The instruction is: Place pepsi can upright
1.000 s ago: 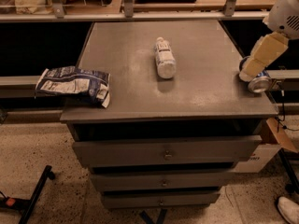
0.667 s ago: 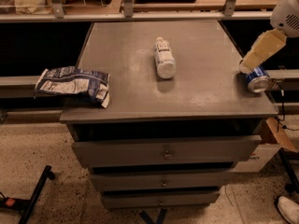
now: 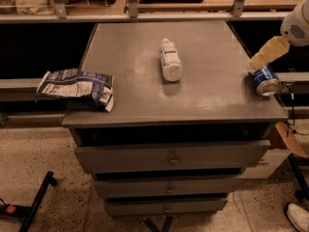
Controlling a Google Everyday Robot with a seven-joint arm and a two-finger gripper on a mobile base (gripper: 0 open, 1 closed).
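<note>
The pepsi can (image 3: 265, 80) lies on its side at the right edge of the grey cabinet top (image 3: 130, 91), its silver end facing the front right. My gripper (image 3: 256, 63), cream-coloured, comes in from the upper right on a white arm (image 3: 298, 24). Its tip is just above and behind the can, at the can's far left end. Whether it touches the can does not show.
A white plastic bottle (image 3: 170, 60) lies on its side in the middle of the top. A blue-and-white snack bag (image 3: 77, 86) hangs over the left front corner. Drawers (image 3: 170, 156) are below, a shelf rail (image 3: 145, 16) behind, and a cardboard box (image 3: 285, 139) at the right.
My gripper has come down a little and drawn back toward the upper right, uncovering the can. The can lies at the right edge much as before.
</note>
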